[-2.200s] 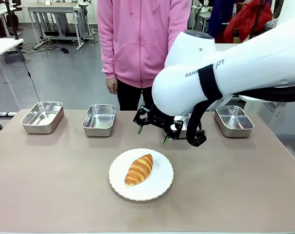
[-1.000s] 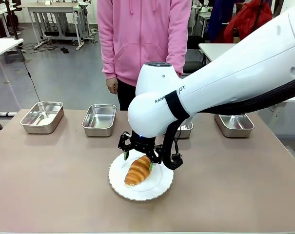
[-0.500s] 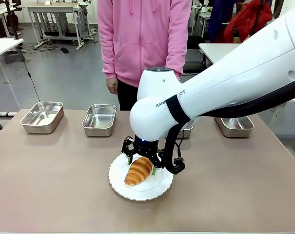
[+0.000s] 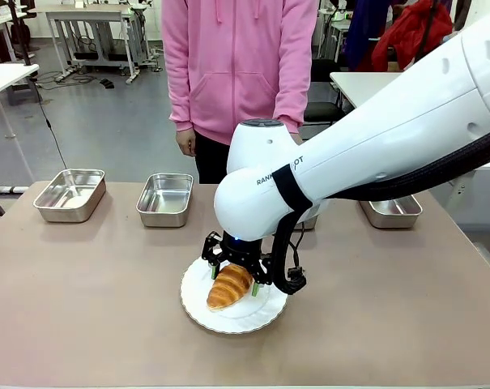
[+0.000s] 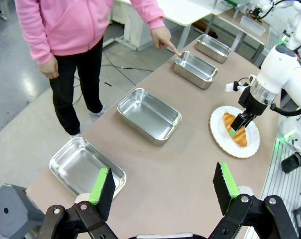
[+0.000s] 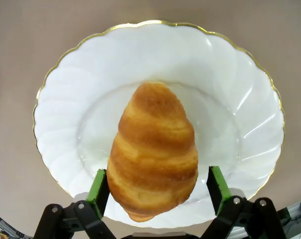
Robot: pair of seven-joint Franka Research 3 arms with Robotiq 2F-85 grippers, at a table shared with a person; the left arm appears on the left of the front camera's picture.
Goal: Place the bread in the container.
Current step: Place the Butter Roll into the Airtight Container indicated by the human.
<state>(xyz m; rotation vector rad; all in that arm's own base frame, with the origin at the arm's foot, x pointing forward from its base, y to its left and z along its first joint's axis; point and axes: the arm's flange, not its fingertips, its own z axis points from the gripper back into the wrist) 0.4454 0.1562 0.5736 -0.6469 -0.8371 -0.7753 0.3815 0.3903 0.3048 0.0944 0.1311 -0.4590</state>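
At the table's left end, the left hand [image 5: 163, 185] hangs high, pads spread and empty, clear of the work. Four steel trays line the far edge, starting from the leftmost tray [image 4: 70, 194]. A person in a pink top points a finger [image 5: 173, 49] at the third tray [image 5: 195, 69], likely marking it as the container for the bread. At mid-table, the bread [image 4: 230, 285] lies on a white plate [image 4: 198, 308], well short of any tray. The right hand [image 4: 235, 271] is down over it, fingers [image 6: 98, 185] spread and straddling the wider end. One pad is at the crust and the other just off it, not yet pinching. It looks set for a grip across the width, probably the surest hold on a soft, ridged roll. Farther right, the third tray sits mostly behind the right arm [image 4: 374, 138], with the last tray [image 4: 390, 211] beyond.
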